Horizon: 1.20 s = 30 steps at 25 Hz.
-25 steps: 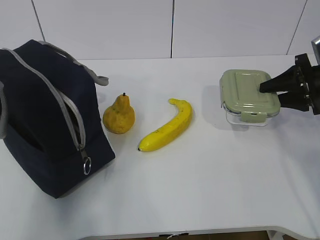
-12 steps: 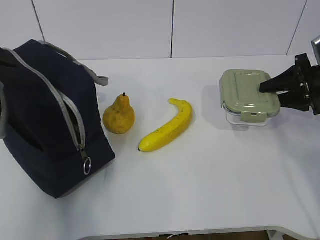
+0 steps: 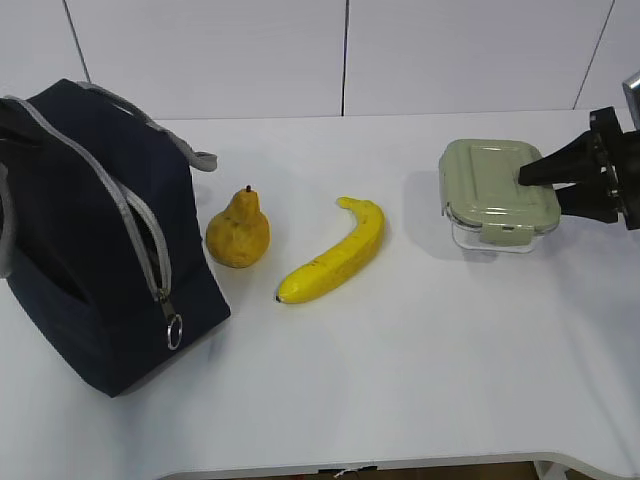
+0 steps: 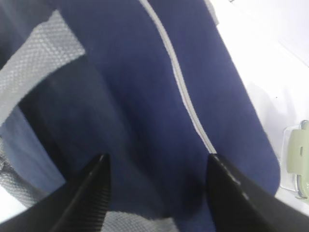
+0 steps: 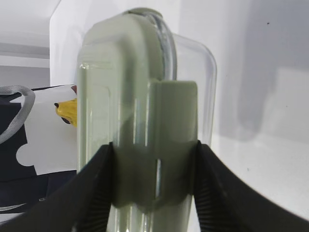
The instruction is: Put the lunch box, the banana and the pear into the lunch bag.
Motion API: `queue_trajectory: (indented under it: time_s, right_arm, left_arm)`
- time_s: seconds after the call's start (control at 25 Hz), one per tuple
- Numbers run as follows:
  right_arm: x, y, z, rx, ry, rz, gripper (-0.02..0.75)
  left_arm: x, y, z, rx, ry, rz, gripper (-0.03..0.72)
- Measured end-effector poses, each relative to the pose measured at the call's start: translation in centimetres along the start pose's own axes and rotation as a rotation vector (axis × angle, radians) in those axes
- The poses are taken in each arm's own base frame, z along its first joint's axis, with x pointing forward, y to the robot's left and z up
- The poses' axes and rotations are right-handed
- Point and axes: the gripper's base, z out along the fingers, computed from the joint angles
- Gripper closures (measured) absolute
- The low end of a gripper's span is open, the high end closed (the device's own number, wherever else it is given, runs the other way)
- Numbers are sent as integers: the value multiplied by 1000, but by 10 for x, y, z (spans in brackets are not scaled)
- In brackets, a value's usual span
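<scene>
My right gripper [image 5: 153, 193] is clamped on the lunch box [image 3: 499, 194] at far right, so next I judge I must carry it left to the lunch bag [image 3: 90, 240], where my left gripper [image 4: 157, 186] gapes wide.

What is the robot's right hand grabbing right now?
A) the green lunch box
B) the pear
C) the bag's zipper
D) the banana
A: the right gripper has its fingers clamped on both sides of the lunch box, while the banana and pear lie untouched on the table.
</scene>
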Motion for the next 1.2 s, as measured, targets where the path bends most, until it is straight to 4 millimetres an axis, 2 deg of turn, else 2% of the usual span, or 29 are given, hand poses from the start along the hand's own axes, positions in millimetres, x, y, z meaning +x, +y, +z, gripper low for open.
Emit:
queue_trajectory:
  time_s: [0.28, 0.36, 0.6, 0.76, 0.92, 1.2]
  right_arm:
    - [0, 0, 0, 0, 0, 9, 372]
    - [0, 0, 0, 0, 0, 13, 372]
    - [-1, 9, -5, 0, -13, -6, 372]
    - [-2, 18, -11, -2, -26, -26, 372]
    - [-2, 18, -11, -1, -26, -18, 372]
    - [-3, 29, -17, -2, -39, -18, 372]
  left_arm:
    - [0, 2, 5, -9, 10, -6, 253]
    - [0, 2, 5, -10, 12, -7, 295]
    - [0, 3, 5, -23, 15, 12, 505]
    - [1, 4, 5, -31, 24, 20, 596]
    - [2, 5, 5, -34, 45, 40, 683]
    - [6, 4, 3, -33, 77, 71, 696]
